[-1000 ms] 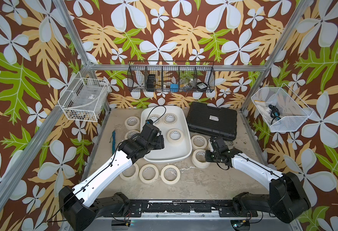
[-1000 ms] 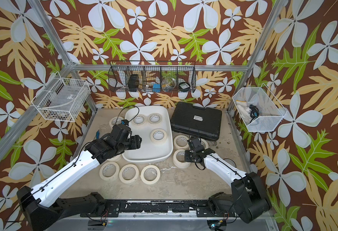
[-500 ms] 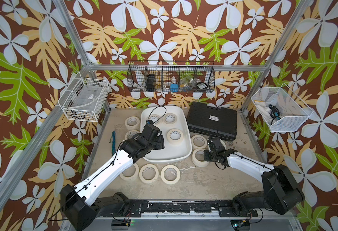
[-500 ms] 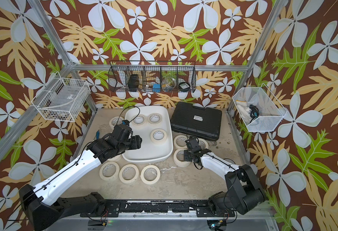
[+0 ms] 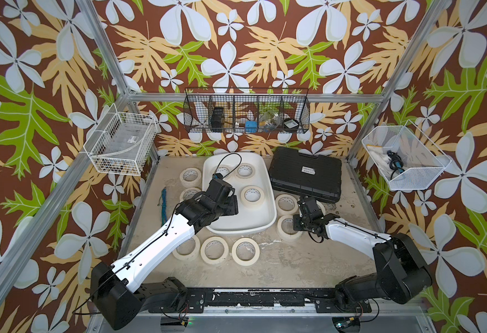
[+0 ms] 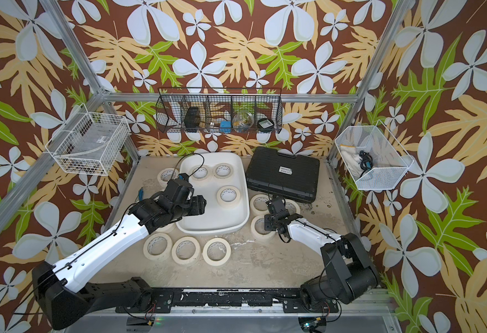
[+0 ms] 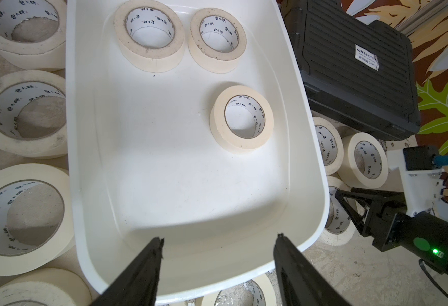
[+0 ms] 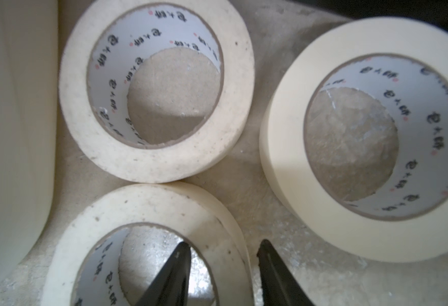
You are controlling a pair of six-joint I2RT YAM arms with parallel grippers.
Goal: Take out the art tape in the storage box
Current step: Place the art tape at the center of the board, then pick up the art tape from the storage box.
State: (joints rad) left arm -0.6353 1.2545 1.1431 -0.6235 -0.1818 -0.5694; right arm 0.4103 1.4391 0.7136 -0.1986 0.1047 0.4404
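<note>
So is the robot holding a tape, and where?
No. The left gripper is open and empty; the right gripper straddles one tape roll's wall without pinching.

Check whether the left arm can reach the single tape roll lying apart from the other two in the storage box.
Probably yes: the left claw hangs open over the near end of the storage box, and only the box's empty bottom lies between it and that tape roll.

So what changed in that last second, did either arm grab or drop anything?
The right pincer opened its jaws and let go of the tape roll whose wall it had pinched. That roll lies on the table beside the storage box. Unchanged: the left pincer, open over the box's near end, and the three rolls inside.
</note>
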